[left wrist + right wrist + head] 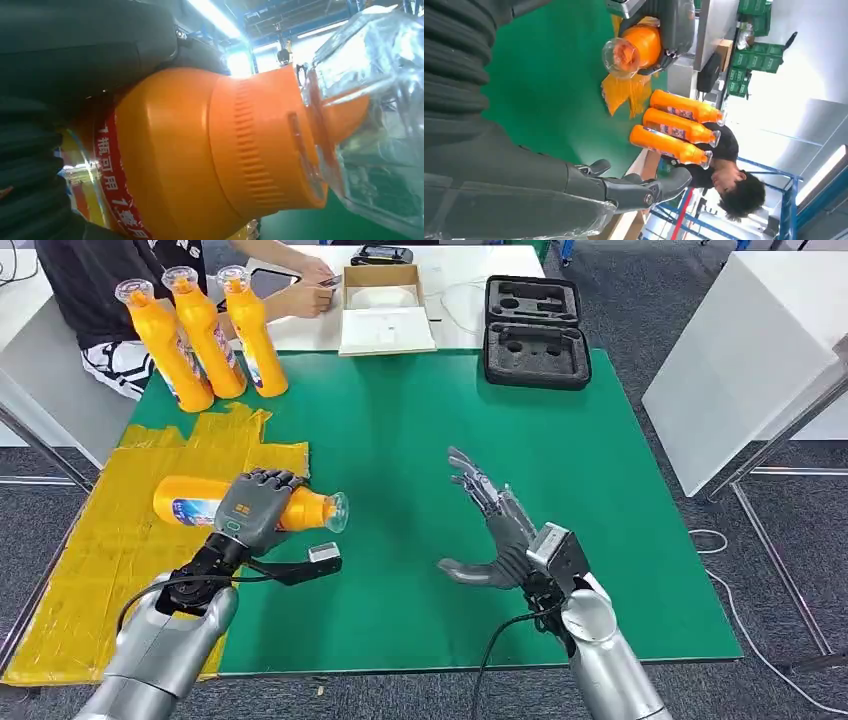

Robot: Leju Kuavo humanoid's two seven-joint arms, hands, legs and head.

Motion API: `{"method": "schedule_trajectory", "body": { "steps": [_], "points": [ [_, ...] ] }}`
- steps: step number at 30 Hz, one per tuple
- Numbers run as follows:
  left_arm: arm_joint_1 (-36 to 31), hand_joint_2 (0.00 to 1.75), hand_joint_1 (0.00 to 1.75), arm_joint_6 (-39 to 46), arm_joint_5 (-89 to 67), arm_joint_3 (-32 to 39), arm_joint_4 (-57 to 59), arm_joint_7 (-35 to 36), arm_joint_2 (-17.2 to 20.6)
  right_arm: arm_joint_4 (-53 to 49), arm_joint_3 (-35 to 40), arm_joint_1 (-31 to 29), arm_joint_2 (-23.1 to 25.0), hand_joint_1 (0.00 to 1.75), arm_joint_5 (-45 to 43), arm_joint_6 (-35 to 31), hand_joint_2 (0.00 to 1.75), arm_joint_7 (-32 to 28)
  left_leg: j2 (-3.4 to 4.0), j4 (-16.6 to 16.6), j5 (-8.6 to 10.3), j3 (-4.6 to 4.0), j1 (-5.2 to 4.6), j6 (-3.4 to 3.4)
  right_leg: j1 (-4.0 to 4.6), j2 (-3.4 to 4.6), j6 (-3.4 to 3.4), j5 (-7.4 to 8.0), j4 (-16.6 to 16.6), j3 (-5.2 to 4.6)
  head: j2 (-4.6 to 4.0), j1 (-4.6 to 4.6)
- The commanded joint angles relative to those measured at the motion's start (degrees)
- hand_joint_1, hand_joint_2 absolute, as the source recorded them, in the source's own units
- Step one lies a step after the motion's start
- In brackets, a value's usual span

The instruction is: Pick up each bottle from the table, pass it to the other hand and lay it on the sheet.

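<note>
Fingers of the left hand (252,508) clamp a horizontal bottle (200,502), cap rightward; right hand (497,528) fingers spread apart.

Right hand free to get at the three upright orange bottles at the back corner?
Probably yes: the right hand is open and empty over bare green mat. The three upright orange bottles stand far across, so it's a long diagonal reach.

The right hand (574,185) is open, fingers apart. Three orange bottles (674,127) stand together on the green table (549,90). A person (729,175) sits behind them.
</note>
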Motion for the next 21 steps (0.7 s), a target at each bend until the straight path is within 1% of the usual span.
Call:
{"method": "schedule_trajectory", "body": {
  "steps": [1, 2, 3, 4, 6, 7, 8, 9, 10, 11, 12, 13, 14, 15, 16, 17, 18, 19, 21],
  "points": [
    [-3.5, 1.75, 1.75, -1.3, -1.7, -2.3, 4.7, 0.7, 1.1, 3.2, -0.5, -2.2, 0.1, 0.0, -0.1, 0.5, 1.75, 0.2, 0.11, 0.0, -0.12, 0.2, 0.06, -0.15, 0.07, 0.0, -0.06, -0.09, 0.0, 0.23, 0.0, 0.0],
    [-3.8, 1.75, 1.75, -2.0, -1.9, -2.1, 6.0, 0.7, 1.1, 3.6, -0.4, -2.6, 0.0, 0.0, -0.2, 0.5, 1.75, 0.3, 0.16, 0.1, -0.22, 0.34, 0.09, -0.22, 0.11, 0.0, -0.09, -0.18, 0.0, 0.39, 0.0, 0.0],
    [-4.3, 1.75, 1.75, -2.5, -1.8, -1.2, 8.2, 0.5, 0.9, 3.7, -0.4, -2.9, 0.0, 0.0, -0.3, 0.5, 1.75, 0.4, 0.12, 0.0, -0.13, 0.23, 0.06, -0.16, 0.07, 0.0, -0.07, -0.1, 0.0, 0.26, 0.0, 0.0],
    [-5.0, 1.75, 1.75, -2.8, -1.8, -0.6, 10.3, 0.7, 0.9, 3.8, -0.2, -3.0, -0.1, 0.0, -0.4, 0.5, 1.75, 0.4, 0.14, 0.1, -0.19, 0.31, 0.08, -0.2, 0.1, 0.0, -0.09, -0.15, 0.0, 0.35, 0.0, 0.0],
    [-6.6, 1.75, 1.75, -2.5, -3.0, 0.6, 14.9, 1.5, 1.1, 3.7, 0.1, -3.3, -0.1, 0.0, -0.6, 0.5, 1.75, 0.8, 0.14, 0.0, -0.09, 0.22, 0.04, -0.15, 0.05, 0.04, -0.07, -0.06, 0.0, 0.22, 0.0, 0.0],
    [-7.3, 1.75, 1.75, -2.1, -3.0, 0.7, 16.9, 1.8, 1.3, 3.6, 0.3, -3.3, -0.1, 0.0, -0.6, 0.4, 1.75, 1.1, 0.18, 0.1, -0.16, 0.31, 0.07, -0.2, 0.09, 0.05, -0.09, -0.11, 0.0, 0.33, 0.0, 0.0],
    [-7.9, 1.75, 1.75, -2.1, -2.8, 1.7, 19.1, 1.7, 1.1, 3.5, 0.3, -3.3, -0.1, 0.0, -0.6, 0.3, 1.75, 1.3, 0.14, 0.0, -0.1, 0.25, 0.05, -0.17, 0.07, 0.03, -0.07, -0.07, 0.0, 0.26, 0.0, 0.02],
    [-8.3, 1.75, 1.75, -2.0, -1.1, 3.2, 20.8, 0.4, 0.9, 3.3, 0.4, -3.2, -0.1, 0.0, -0.6, 0.2, 1.75, 1.5, 0.2, 0.1, -0.18, 0.39, 0.09, -0.24, 0.11, 0.05, -0.11, -0.13, 0.0, 0.41, 0.0, 0.02],
    [-8.7, 1.75, 1.75, -1.7, -0.7, 3.7, 22.3, 0.0, 1.3, 3.2, 0.5, -3.1, -0.2, 0.0, -0.6, 0.1, 1.75, 1.6, 0.18, 0.0, -0.12, 0.28, 0.07, -0.18, 0.08, 0.07, -0.08, -0.08, 0.0, 0.28, 0.0, 0.0],
    [-9.3, 1.75, 1.75, -1.4, -1.3, 4.3, 24.5, 0.9, 1.3, 3.1, 0.6, -3.1, -0.2, 0.0, -0.7, 0.1, 1.75, 1.8, 0.15, 0.0, -0.08, 0.22, 0.05, -0.15, 0.06, 0.06, -0.06, -0.04, 0.0, 0.22, 0.0, 0.0],
    [-9.7, 1.75, 1.75, -1.3, -1.2, 5.2, 26.2, 1.0, 1.4, 3.1, 0.7, -3.0, -0.2, 0.0, -0.6, 0.0, 1.75, 1.9, 0.19, 0.0, -0.14, 0.34, 0.07, -0.2, 0.09, 0.07, -0.09, -0.09, 0.0, 0.35, 0.0, 0.02],
    [-10.7, 1.75, 1.75, -8.6, -0.4, 8.0, 30.9, 5.4, 1.2, 3.2, 1.0, -3.2, -0.2, 0.0, -0.5, 0.1, 1.75, 2.2, 0.15, 0.0, -0.08, 0.21, 0.04, -0.13, 0.06, 0.07, -0.06, -0.04, 0.0, 0.2, 0.0, 0.0],
    [-10.8, 1.75, 1.75, -7.8, -0.5, 8.8, 34.7, 4.7, 2.2, 4.6, 1.5, -4.0, 0.3, 0.0, -0.4, 0.1, 1.75, 2.3, 0.27, 0.1, -0.2, 0.39, 0.09, -0.23, 0.12, 0.12, -0.1, -0.13, 0.0, 0.4, 0.0, 0.0],
    [-11.3, 1.75, 1.75, -5.7, -0.9, 9.4, 37.9, 4.1, 2.4, 5.1, 1.9, -4.3, 0.3, 0.0, -0.3, -0.1, 1.75, 2.2, 0.24, 0.0, -0.12, 0.28, 0.06, -0.16, 0.08, 0.14, -0.07, -0.05, 0.0, 0.26, 0.0, 0.02],
    [-11.7, 1.75, 1.75, -5.4, -1.1, 9.9, 39.7, 4.4, 2.5, 5.6, 2.2, -4.6, 0.3, 0.0, -0.2, -0.1, 1.75, 2.2, 0.43, 0.0, -0.22, 0.51, 0.07, -0.24, 0.1, 0.28, -0.11, -0.11, 0.0, 0.45, 0.0, 0.0],
    [-11.6, 1.75, 1.75, -5.3, -1.4, 9.9, 40.3, 4.8, 2.6, 5.9, 2.3, -4.9, 0.3, 0.0, -0.2, -0.1, 1.75, 2.2, 0.35, -0.1, -0.13, 0.37, 0.04, -0.16, 0.06, 0.25, -0.07, -0.04, -0.1, 0.33, 0.0, 0.02],
    [-11.5, 1.75, 1.75, -5.4, -0.9, 10.6, 40.8, 4.5, 2.4, 6.1, 2.4, -5.1, 0.3, 0.0, -0.2, -0.2, 1.75, 2.1, 0.45, 0.0, -0.23, 0.52, 0.07, -0.23, 0.1, 0.31, -0.1, -0.1, 0.0, 0.49, 0.0, 0.02],
    [-11.5, 1.75, 1.75, -5.5, -0.8, 10.7, 40.9, 4.5, 2.4, 6.1, 2.5, -5.2, 0.3, 0.0, -0.3, -0.2, 1.75, 2.1, 0.34, 0.0, -0.11, 0.25, 0.06, -0.13, 0.07, 0.24, -0.06, -0.02, 0.0, 0.22, 0.0, -0.02],
    [-11.5, 1.75, 1.75, -5.8, -1.2, 10.8, 41.3, 5.4, 2.4, 6.2, 2.6, -5.4, 0.2, 0.0, -0.2, -0.2, 1.75, 2.1, 0.22, 0.0, -0.1, 0.34, 0.01, -0.14, 0.03, 0.08, -0.06, -0.08, 0.0, 0.32, 0.0, 0.0]
  ]
}}
